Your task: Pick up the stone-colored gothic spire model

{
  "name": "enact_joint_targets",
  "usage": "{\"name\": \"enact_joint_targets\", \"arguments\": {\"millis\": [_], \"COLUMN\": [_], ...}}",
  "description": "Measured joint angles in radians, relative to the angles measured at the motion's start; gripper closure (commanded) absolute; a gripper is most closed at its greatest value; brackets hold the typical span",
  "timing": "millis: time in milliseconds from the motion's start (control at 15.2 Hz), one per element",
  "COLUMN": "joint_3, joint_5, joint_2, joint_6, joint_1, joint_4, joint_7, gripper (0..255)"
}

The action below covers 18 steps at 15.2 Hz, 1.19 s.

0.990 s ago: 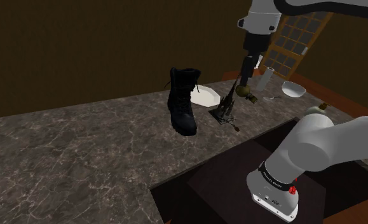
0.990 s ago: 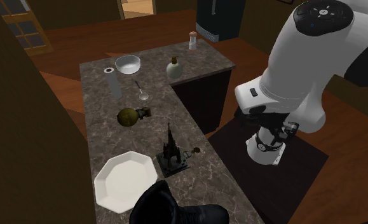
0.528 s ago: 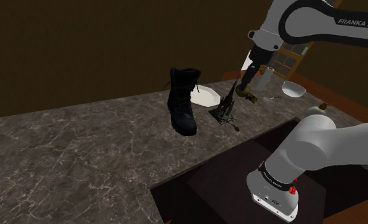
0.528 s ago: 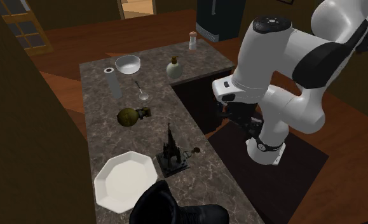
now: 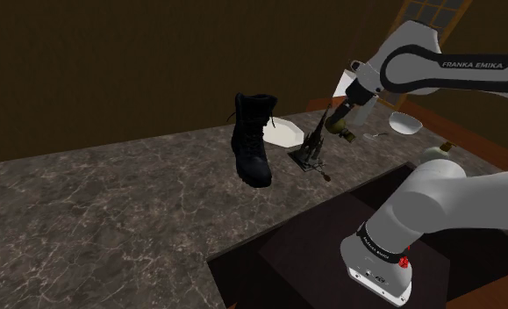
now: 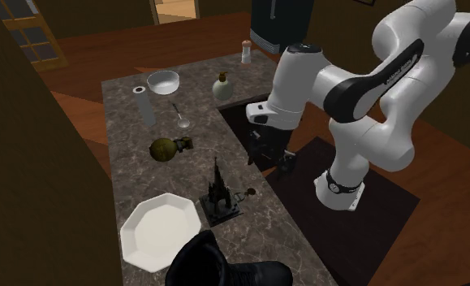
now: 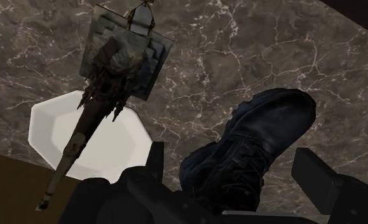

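Dark marble bench (image 7: pixel 252 57). Tool (image 7: pixel 231 156) spread wide, empty. Gothic spire model (image 7: pixel 109 76) upright beside white plate (image 7: pixel 115 143), outside tool's gap. Judgement: centre over spire before descending, clear of black boot (image 7: pixel 255 149).

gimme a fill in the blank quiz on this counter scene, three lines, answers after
1. The grey-brown gothic spire model stands on its square base beside the white octagonal ____.
2. The black two-finger gripper has its fingers ____, with nothing between them touching either finger.
3. On the dark marbled countertop, the tallest black thing is a lace-up ____.

Missing words: plate; open; boot.
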Motion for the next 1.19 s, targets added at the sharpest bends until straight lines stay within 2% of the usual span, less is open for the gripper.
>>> {"name": "enact_joint_targets", "arguments": {"millis": [198, 462, 594, 792, 924, 1188], "joint_3": [-0.131, -0.341, -0.482, -0.718, -0.798, -0.898], "joint_5": [-0.007, 0.033, 0.079, 0.15, 0.166, 0.181], "joint_2": [0.067, 0.167, 0.224, 0.257, 0.265, 0.279], "joint_6": [0.187, 0.424, 0.54, 0.687, 0.735, 0.797], "joint_1": [0.0, 0.074, 0.171, 0.357, 0.425, 0.512], "joint_4": [-0.033, -0.048, -0.033, -0.005, 0.0, -0.006], "joint_7": [-0.095, -0.247, -0.341, -0.483, -0.523, -0.567], "gripper": [0, 0, 0, 0, 0, 0]}}
